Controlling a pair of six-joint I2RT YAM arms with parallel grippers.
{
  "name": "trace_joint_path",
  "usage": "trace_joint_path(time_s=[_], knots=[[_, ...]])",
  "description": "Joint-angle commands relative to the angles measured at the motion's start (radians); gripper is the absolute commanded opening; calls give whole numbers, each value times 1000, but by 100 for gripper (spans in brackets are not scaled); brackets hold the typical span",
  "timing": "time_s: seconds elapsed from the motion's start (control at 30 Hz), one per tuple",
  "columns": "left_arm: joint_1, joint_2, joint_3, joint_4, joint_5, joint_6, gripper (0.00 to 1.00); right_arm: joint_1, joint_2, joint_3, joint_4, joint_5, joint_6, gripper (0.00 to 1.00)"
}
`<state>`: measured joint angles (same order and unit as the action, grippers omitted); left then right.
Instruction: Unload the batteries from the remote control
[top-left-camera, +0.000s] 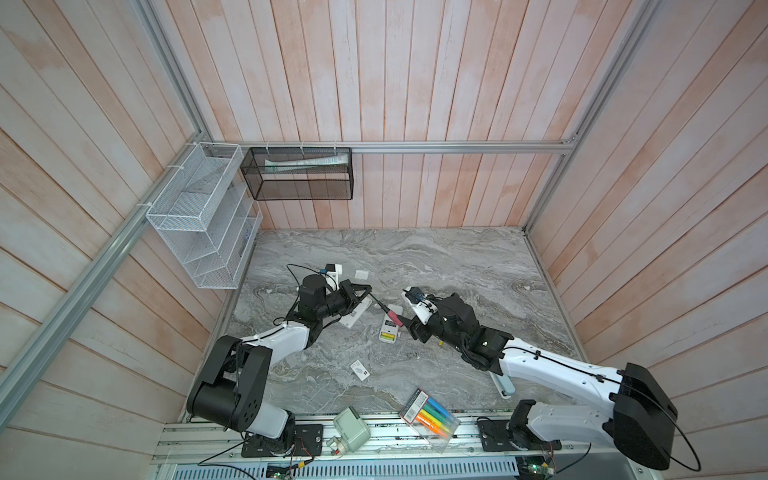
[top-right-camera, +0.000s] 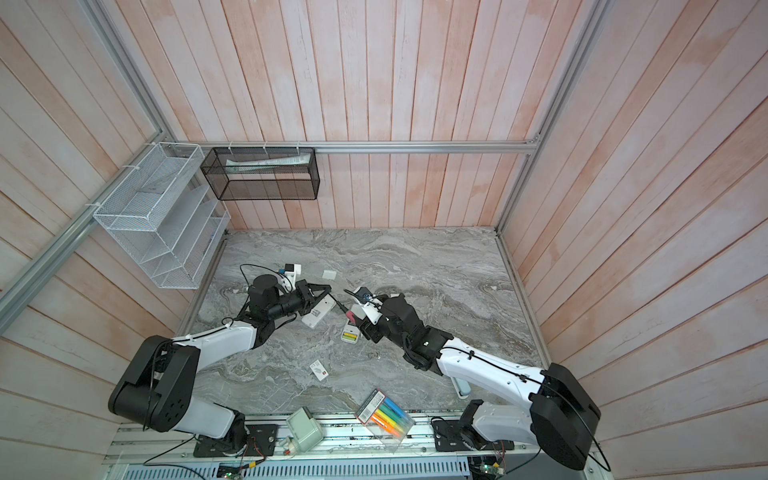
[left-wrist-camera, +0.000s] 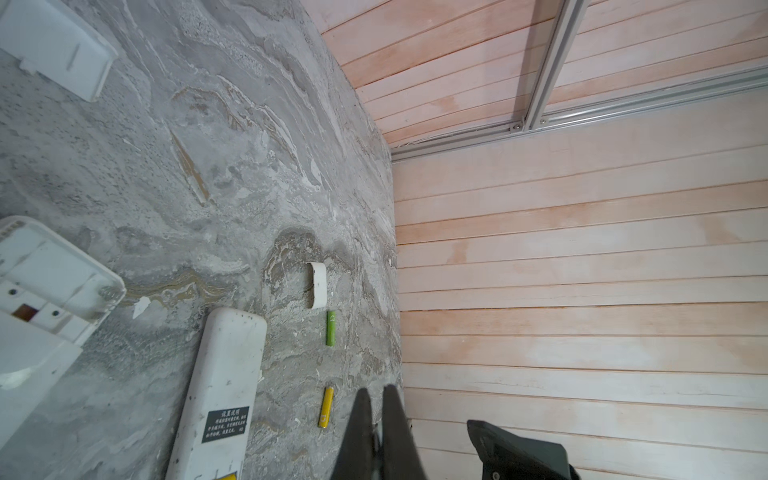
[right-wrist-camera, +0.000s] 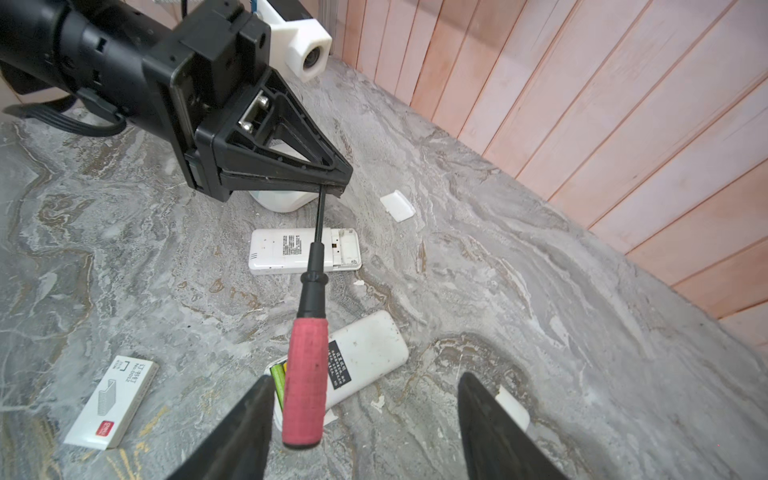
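Note:
The white remote control (right-wrist-camera: 365, 353) lies back-up on the marble table, its open bay showing yellow-green batteries (right-wrist-camera: 277, 378); both top views show it (top-left-camera: 388, 328) (top-right-camera: 350, 332). My left gripper (right-wrist-camera: 332, 183) (top-left-camera: 371, 296) is shut on the black shaft of a red-handled screwdriver (right-wrist-camera: 305, 382) (top-left-camera: 394, 319), which slants over the remote. My right gripper (right-wrist-camera: 365, 376) is open, with the red handle close to one finger. Two loose batteries, green (left-wrist-camera: 331, 328) and yellow (left-wrist-camera: 326, 407), lie on the table beside the remote (left-wrist-camera: 220, 386) in the left wrist view, near the shut left gripper (left-wrist-camera: 376, 395).
A second white remote (right-wrist-camera: 303, 251) (top-left-camera: 355, 316) with an empty bay lies under the left gripper. A battery cover (right-wrist-camera: 397, 205), a staple box (right-wrist-camera: 112, 403) (top-left-camera: 360, 369) and a marker pack (top-left-camera: 430, 417) lie around. Wire baskets (top-left-camera: 203, 216) hang on the left wall.

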<state>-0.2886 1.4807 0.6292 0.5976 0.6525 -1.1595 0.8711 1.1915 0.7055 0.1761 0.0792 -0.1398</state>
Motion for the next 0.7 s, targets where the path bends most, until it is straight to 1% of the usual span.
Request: trace_joint_path(time_s=[0.0,0.07,0.2,0.33,0.57,0.67], knots=[[23,-47,-31,94,32,-89,0,-53,-37,-12,34,-135,-21,71],[29,-59,-40,106,32,-123,0,-80,-45,-4,20,-195,-15,71],[32,-78,-62,167,27,-206,0,-89,-41,3,31,-238,-3,69],[33,-96,-83,204,12,-266,0,-91,4,45,11,-296,16,68],[34,-120,-101,220,-7,-302,0,-92,80,97,7,-347,47,68],[35,-122,-108,237,-8,-317,0,-92,95,104,24,-356,61,64]])
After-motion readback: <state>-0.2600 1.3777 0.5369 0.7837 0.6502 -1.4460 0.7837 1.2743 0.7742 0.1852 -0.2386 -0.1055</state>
